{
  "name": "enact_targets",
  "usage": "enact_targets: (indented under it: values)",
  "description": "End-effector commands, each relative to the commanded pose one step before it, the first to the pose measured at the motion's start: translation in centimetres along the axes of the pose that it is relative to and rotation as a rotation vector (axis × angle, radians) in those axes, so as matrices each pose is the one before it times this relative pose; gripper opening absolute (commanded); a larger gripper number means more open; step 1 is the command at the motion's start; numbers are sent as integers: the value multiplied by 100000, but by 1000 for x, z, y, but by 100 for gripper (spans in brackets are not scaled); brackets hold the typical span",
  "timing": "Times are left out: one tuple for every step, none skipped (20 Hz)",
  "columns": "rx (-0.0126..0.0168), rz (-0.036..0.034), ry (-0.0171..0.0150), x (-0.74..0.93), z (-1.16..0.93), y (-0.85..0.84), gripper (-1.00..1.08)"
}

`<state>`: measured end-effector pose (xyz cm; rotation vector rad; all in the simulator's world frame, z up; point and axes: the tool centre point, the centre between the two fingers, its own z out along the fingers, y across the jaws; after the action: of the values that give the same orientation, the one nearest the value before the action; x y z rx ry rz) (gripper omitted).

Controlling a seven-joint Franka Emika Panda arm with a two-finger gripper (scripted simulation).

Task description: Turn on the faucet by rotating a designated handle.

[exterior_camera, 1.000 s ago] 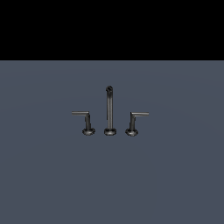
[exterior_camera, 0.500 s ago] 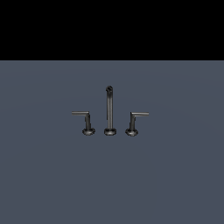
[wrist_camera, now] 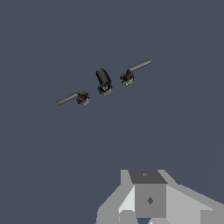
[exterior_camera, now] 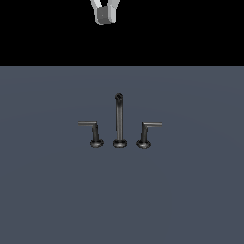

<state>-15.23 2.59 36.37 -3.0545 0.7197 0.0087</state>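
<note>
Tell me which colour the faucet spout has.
The spout is dark grey, almost black metal; the exterior view shows it best.

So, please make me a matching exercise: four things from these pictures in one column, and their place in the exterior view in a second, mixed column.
1. spout
2. handle
3. mirror-image handle
4. gripper

a. top edge, above the faucet
b. exterior view's left, arm pointing left
c. middle, tall and upright
d. exterior view's right, arm pointing right

Pairs: 1-c, 2-d, 3-b, 4-a
</note>
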Motion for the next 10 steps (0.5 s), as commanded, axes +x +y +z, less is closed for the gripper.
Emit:
enact_targets:
  values:
    - [144,7034,51,1415,1740,-502,-100]
    - [28,2740,5,563,680,-202,-100]
    - [27,2736,5,563,678,-202,-100]
    - [26,2731,5,563,677,-202,-100]
    - [25,2726,6,564,675,-201,-100]
    - [24,2720,7,563,673,-200,-100]
    - [22,2716,7,564,672,-199,-100]
    - [20,2711,8,563,670,-199,-100]
    - [18,2707,10,564,669,-198,-100]
    - [16,2704,11,564,667,-197,-100]
